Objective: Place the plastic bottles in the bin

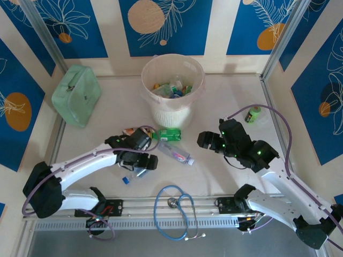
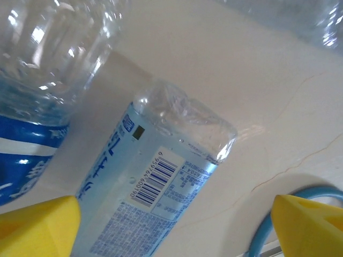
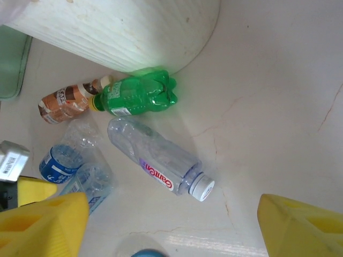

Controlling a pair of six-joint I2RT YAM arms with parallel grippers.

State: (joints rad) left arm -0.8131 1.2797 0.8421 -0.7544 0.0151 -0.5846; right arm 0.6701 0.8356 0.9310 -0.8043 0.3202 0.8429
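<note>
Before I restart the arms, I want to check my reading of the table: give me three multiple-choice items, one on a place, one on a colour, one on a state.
1. Where is the green bottle? A lying on the table beside the bin; B inside the bin; C standing upright, far from the bin.
2. The cap of the clear bottle with red lettering is: A blue; B white; C green.
3. The right gripper is: A shut on a bottle; B shut, empty; C open, empty.
Answers: A, it lies on its side by the bin's foot; B, the cap shows white; C, its fingers stand wide apart with nothing between.
</note>
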